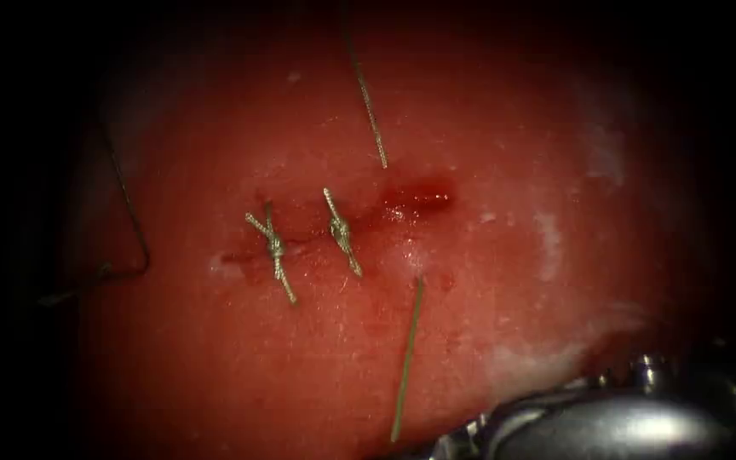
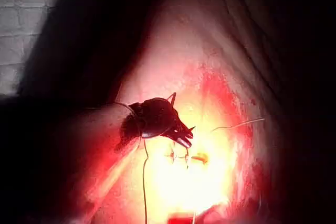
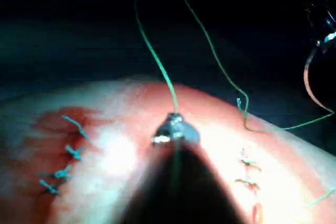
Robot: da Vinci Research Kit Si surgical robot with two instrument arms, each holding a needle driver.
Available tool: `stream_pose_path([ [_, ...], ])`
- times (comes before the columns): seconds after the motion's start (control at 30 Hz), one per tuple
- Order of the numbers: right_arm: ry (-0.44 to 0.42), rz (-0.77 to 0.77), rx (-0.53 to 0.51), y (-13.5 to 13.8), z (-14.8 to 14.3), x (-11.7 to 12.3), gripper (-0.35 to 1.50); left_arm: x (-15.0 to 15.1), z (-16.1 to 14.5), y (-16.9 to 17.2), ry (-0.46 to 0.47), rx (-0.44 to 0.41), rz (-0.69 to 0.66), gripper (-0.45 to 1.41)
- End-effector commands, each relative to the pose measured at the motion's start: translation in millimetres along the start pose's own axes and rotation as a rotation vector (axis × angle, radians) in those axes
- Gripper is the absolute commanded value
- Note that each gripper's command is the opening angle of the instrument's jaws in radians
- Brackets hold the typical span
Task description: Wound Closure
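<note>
- Starting at the left of the endoscope view, a thin dark loop of thread (image 1: 134,226) lies on the edge of the tissue (image 1: 215,366). It looks wiry and bends sharply.
- Two knots (image 1: 275,249) sit across the cut (image 1: 317,237). They look small, bumpy and tight, with short stiff tails.
- To the right of the knots, the cut is still open. Red fluid (image 1: 419,200) shines there, wet and glossy. The tissue looks soft, smooth and slippery.
- One thread goes into the tissue above the open part, and another comes out below it.
- The right tool (image 3: 173,124) is hard, shiny metal. In the right wrist view its claw is closed on the thread, which rises from it in a tall springy arc.
- I think this hold needs a firm grip and a gentle, steady hand, so the soft tissue does not tear.
- The needle (image 3: 307,80) is thin and curved. It hangs in the air, out of the tissue, under the left tool (image 3: 321,19). I cannot tell if that tool grips it.
</note>
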Motion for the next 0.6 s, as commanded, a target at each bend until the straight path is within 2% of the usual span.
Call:
stream_pose_path([
  [0.03, 0.007, -0.011, 0.016, -0.4, 0.9, 0.9, -0.35, -0.6, 0.5, -0.4, 0.000, -0.002, -0.001, -0.35],
  [0.27, 0.021, -0.044, 0.053, -1.3, 0.7, 4.0, -0.35, -0.5, 0.5, -0.4, 0.000, -0.002, -0.001, -0.35],
  [0.3, 0.007, -0.034, 0.025, -1.0, 0.5, 4.1, -0.10, -0.5, 0.5, -0.4, 0.000, -0.002, -0.001, -0.35],
  [0.33, -0.014, -0.046, -0.009, -0.5, 0.1, 4.2, 0.57, -0.5, 0.4, -0.4, 0.000, -0.002, -0.001, -0.35],
  [0.37, -0.022, -0.042, -0.062, 0.0, -0.4, 4.1, 1.01, -0.5, 0.4, -0.4, 0.000, -0.002, -0.001, -0.35],
  [0.4, -0.020, -0.034, -0.102, 0.4, -0.9, 3.9, 1.19, -0.6, 0.5, -0.4, 0.000, -0.002, -0.007, -0.35],
  [0.43, -0.006, -0.018, -0.154, 1.1, -1.9, 3.6, 1.33, -0.6, 0.5, -0.4, 0.000, -0.002, -0.007, -0.35],
  [0.53, 0.061, 0.022, -0.268, 3.2, -5.0, 2.5, 1.33, -0.7, 0.5, -0.4, 0.000, -0.002, -0.006, -0.35],
  [0.57, 0.081, 0.047, -0.330, 4.3, -6.4, 1.3, 1.36, -0.7, 0.5, -0.5, 0.000, -0.001, -0.005, -0.35],
  [0.6, 0.089, 0.056, -0.351, 4.6, -6.9, 0.6, 1.36, -0.8, 0.6, -0.5, 0.000, 0.000, -0.004, -0.35],
])
